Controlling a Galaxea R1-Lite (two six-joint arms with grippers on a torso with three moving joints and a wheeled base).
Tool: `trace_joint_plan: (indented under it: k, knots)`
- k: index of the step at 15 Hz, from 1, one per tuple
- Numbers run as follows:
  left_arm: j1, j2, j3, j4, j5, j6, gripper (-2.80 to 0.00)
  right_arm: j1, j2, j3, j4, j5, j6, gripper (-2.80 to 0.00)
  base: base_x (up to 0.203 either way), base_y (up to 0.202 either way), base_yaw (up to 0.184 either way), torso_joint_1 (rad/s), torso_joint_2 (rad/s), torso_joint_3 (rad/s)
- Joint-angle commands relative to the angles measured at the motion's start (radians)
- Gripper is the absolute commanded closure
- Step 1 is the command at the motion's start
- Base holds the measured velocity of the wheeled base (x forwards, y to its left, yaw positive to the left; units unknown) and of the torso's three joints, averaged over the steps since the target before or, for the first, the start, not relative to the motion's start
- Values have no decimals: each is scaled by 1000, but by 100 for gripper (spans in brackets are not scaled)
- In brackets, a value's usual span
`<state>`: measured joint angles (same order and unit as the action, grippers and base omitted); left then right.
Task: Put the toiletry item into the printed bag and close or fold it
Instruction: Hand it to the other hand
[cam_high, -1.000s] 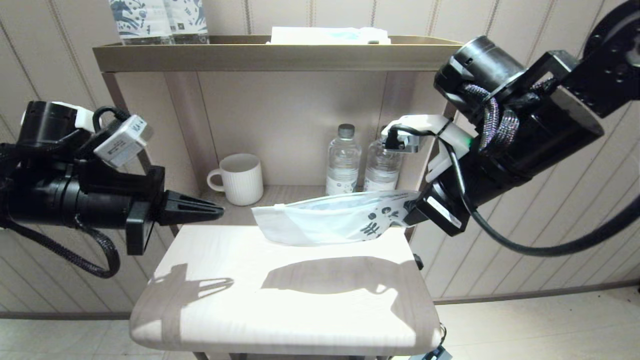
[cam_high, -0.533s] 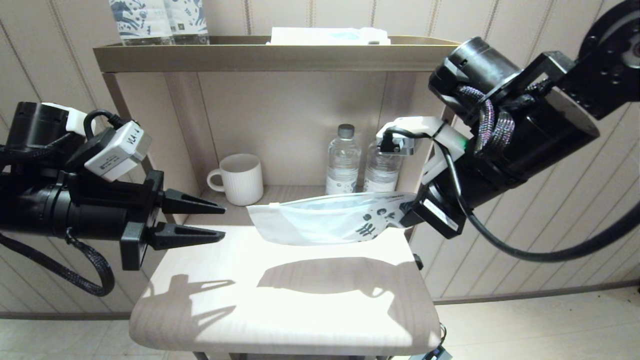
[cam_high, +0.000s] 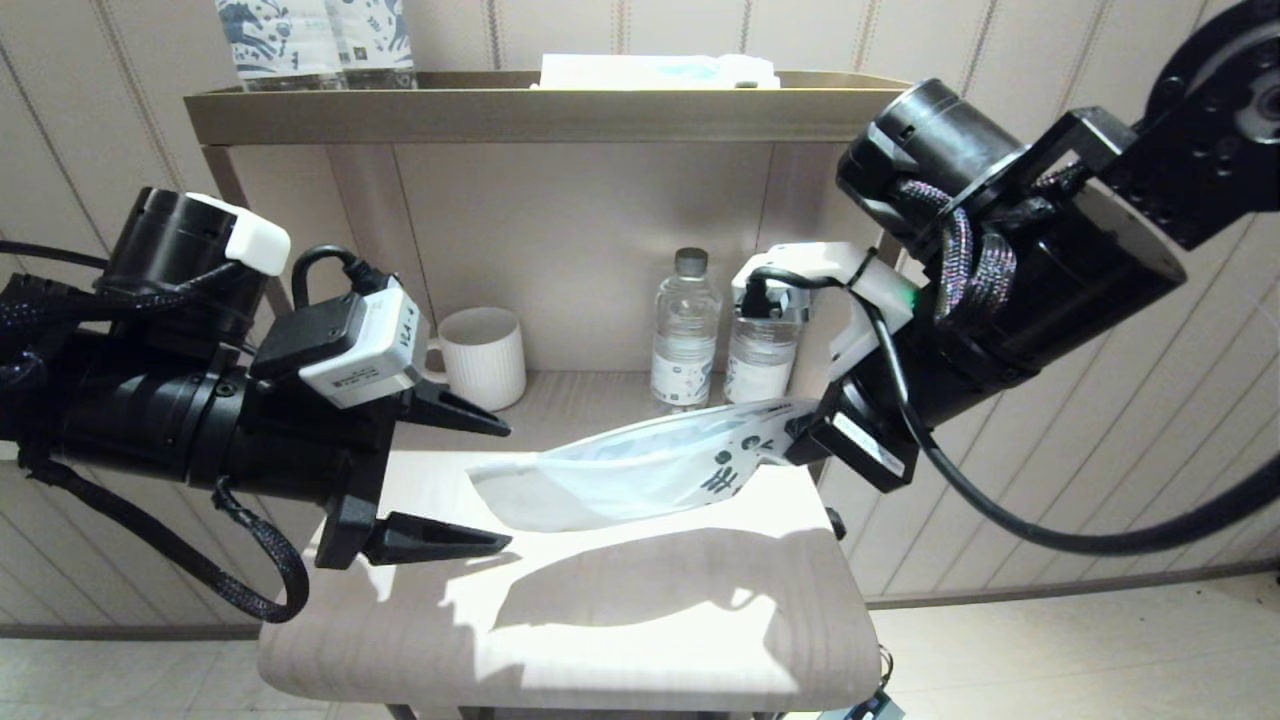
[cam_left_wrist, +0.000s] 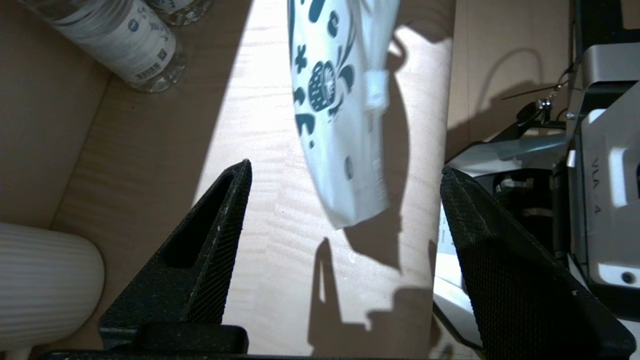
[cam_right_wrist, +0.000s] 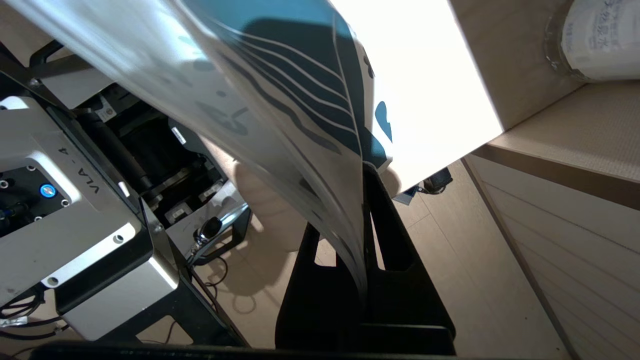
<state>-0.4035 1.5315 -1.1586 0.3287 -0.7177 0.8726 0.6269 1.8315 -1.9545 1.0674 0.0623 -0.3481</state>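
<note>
The printed bag (cam_high: 630, 470) hangs over the small wooden table (cam_high: 600, 640), sloping down toward the left. My right gripper (cam_high: 800, 435) is shut on its end with the dark blue print, and the right wrist view shows the bag (cam_right_wrist: 280, 100) pinched between the black fingers (cam_right_wrist: 390, 250). My left gripper (cam_high: 505, 487) stands wide open at the bag's plain end. In the left wrist view that end (cam_left_wrist: 350, 200) lies between the two fingers (cam_left_wrist: 220, 235) without touching them. The toothbrush is not visible in any view.
A white ribbed mug (cam_high: 485, 355) and two water bottles (cam_high: 686, 325) stand on the lower shelf behind the table. The top shelf (cam_high: 540, 110) carries printed bottles (cam_high: 315, 40) and a flat white pack (cam_high: 655, 70).
My left gripper went from shut to wide open and moved right, up to the bag's free end. The right gripper shifted left and the bag's free end dropped lower.
</note>
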Motion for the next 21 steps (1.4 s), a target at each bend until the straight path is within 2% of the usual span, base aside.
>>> trace_joint_plan:
  k: [1, 7, 16, 17, 21]
  knots:
    - [-23, 18, -33, 24, -2, 5, -280, 8, 2, 0, 5, 1, -2, 0, 0, 0, 0, 0, 0, 0]
    - [-33, 32, -26, 26, -3, 3, -280, 17, 21, -1, -32, 1, -2, 0, 0, 0, 0, 0, 0, 0]
    - [-98, 70, -42, 24, -3, -15, -280, 17, 11, 0, -50, 5, 0, 0, 0, 0, 0, 0, 0, 0]
    - [-101, 73, -44, 20, -3, -18, 0, 16, 11, 0, -50, 5, 0, 0, 0, 0, 0, 0, 0, 0]
    - [-101, 73, -43, 19, -3, -18, 0, 17, 9, -1, -52, 5, -2, 0, 0, 0, 0, 0, 0, 0]
